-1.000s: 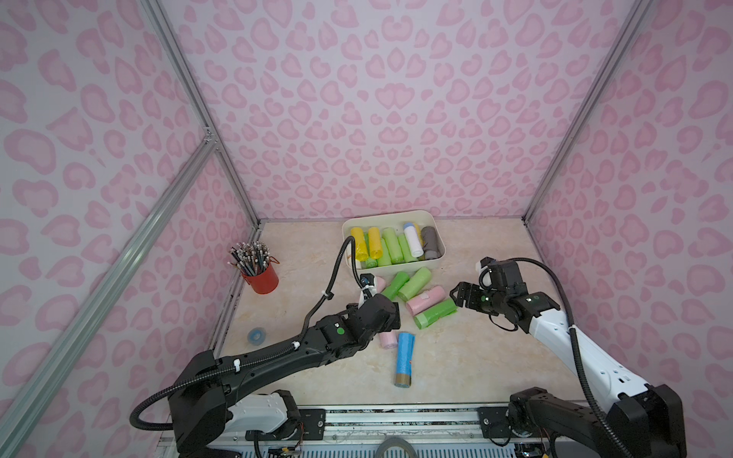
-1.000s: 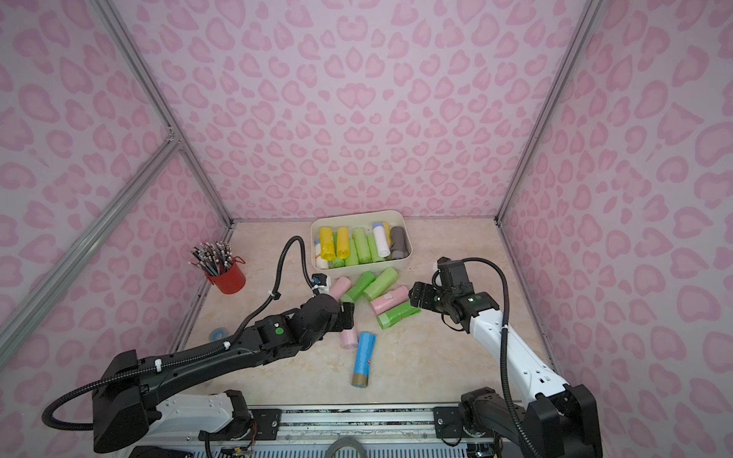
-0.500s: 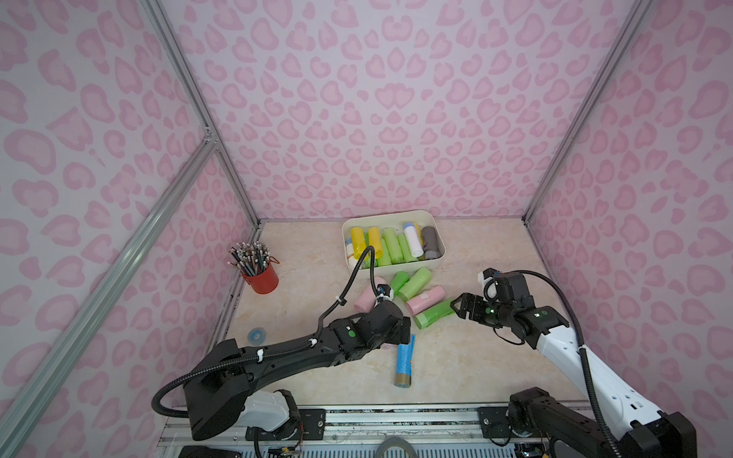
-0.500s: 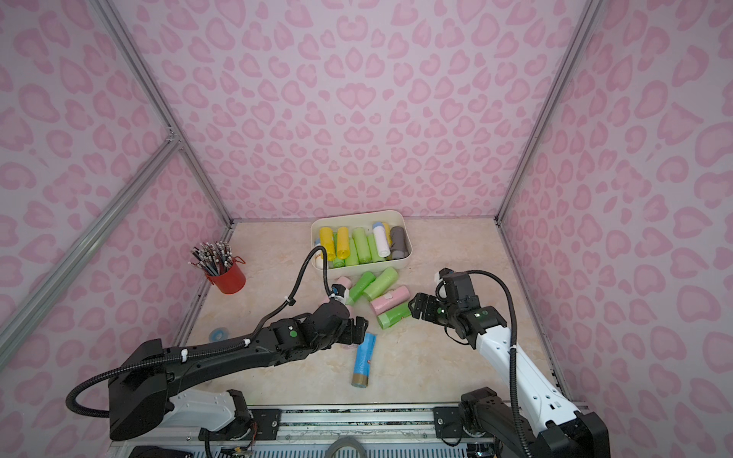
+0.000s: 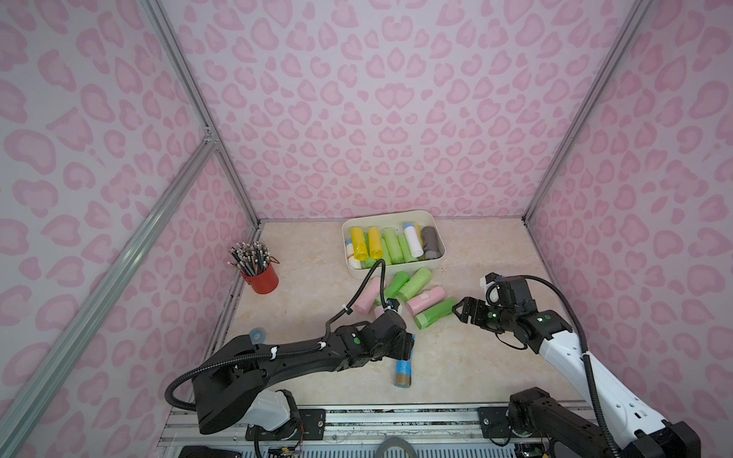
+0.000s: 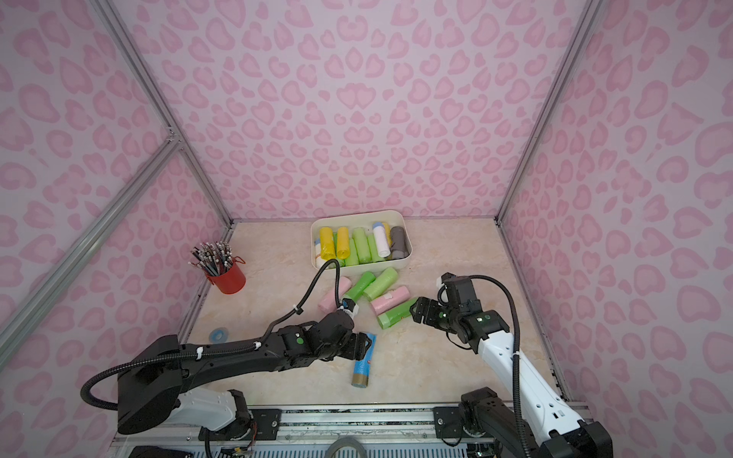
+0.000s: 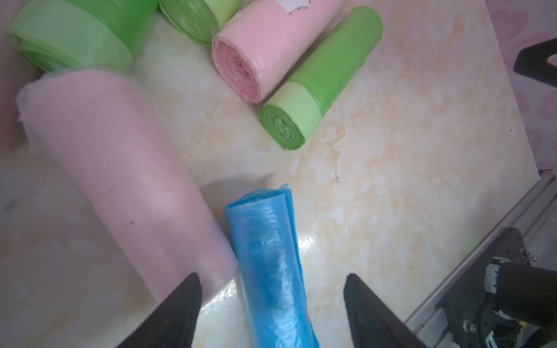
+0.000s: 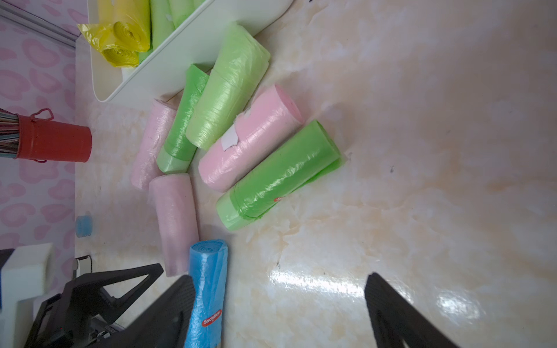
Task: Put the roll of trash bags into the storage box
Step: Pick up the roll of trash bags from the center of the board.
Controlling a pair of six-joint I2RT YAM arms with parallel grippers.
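The blue roll of trash bags lies flat on the marbled surface, its brown end toward the front edge. The cream storage box sits well behind it, open-topped and partly filled.

Blue roll upper end hidden under left arm; pale pink roll blurred, left wrist view.

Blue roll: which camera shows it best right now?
Left wrist: the blue roll lies close-up and sharp between the left hand's spread fingers. Right wrist shows its rolled end and label, cut off by the frame. In both top views the left hand covers much of it.
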